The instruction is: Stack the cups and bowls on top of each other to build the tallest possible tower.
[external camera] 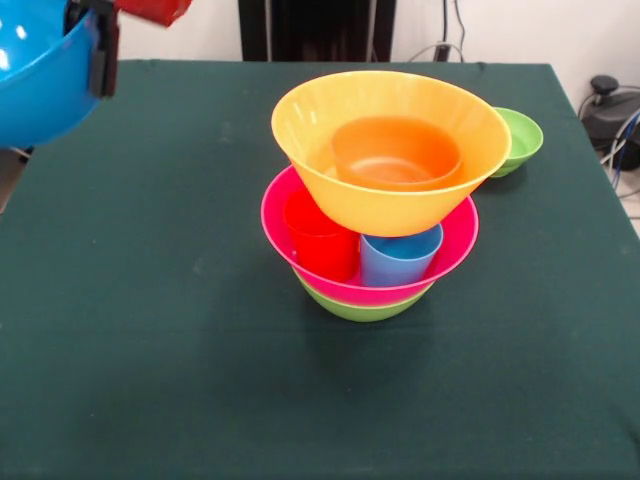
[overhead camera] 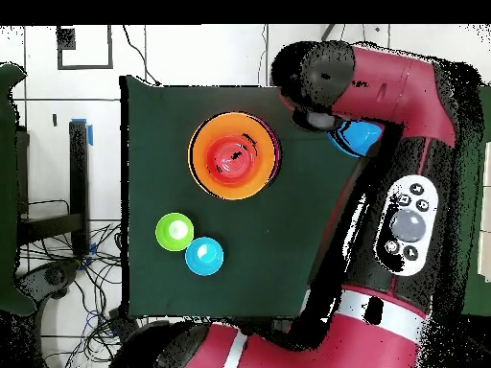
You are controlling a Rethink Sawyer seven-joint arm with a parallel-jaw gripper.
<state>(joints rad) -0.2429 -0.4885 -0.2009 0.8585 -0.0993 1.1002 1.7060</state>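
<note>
At the far left of the front view the end effector point(external camera: 100, 50) hangs above the desk point(external camera: 150, 330) edge, pinching the rim of a medium blue bowl point(external camera: 35, 75): a black finger lies against the bowl's outer wall, and the bowl is tipped so that its mouth faces up and sideways rather than straight up. That tilt is the first risk, since a bowl set down at an angle would likely slide off or lever the pile over. In the middle stands the tower point(external camera: 375, 200), its long axis roughly vertical: a green bowl point(external camera: 360, 306) at the bottom, a pink bowl point(external camera: 450, 250) in it, a red cup point(external camera: 320, 235) and a light blue cup point(external camera: 398, 257) standing side by side inside the pink one, and a yellow-orange bowl point(external camera: 390, 190) resting on the cups, mouth up, with a small orange bowl point(external camera: 397, 152) nested inside. The top bowl sits on narrow supports and seems shifted to the right, so a sideways nudge or a hard drop could topple it. To the right, just behind the tower, a small green bowl point(external camera: 520, 140) sits mouth up; the overhead view also shows a small blue bowl point(overhead camera: 204, 256) beside it.
</note>
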